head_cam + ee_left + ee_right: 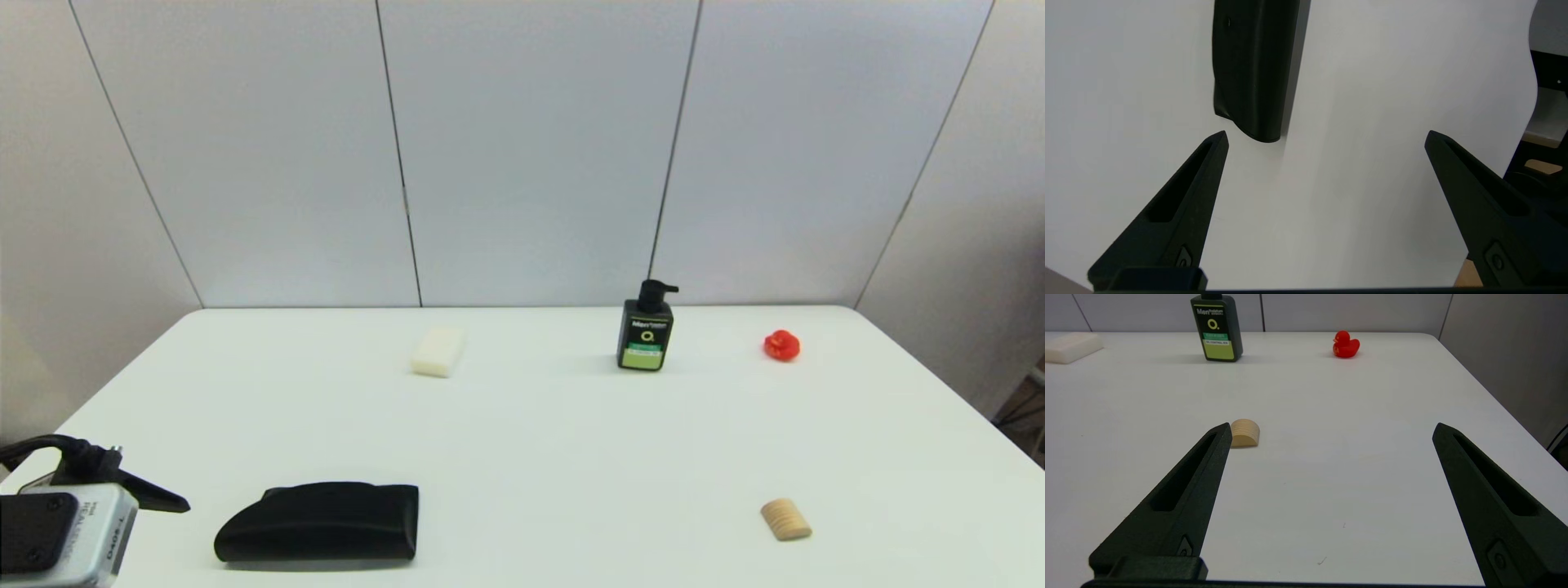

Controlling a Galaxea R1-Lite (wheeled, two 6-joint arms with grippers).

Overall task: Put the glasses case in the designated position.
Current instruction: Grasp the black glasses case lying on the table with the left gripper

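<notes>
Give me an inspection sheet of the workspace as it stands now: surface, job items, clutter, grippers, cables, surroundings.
Surface: white table, no marking seen for the designated position.
Job's things: glasses case lies flat near the front left edge, rounded end toward the left arm, ungripped.
Clutter: pump bottle upright at the back; white block to its left; red duck back right; wooden half-round piece front right.
Grippers: left gripper open, just short of the case's rounded end, not touching; right gripper open, over bare table near the wooden piece.
Cables: black cable on the left wrist.
Surroundings: grey wall panels behind and beside the table.
</notes>
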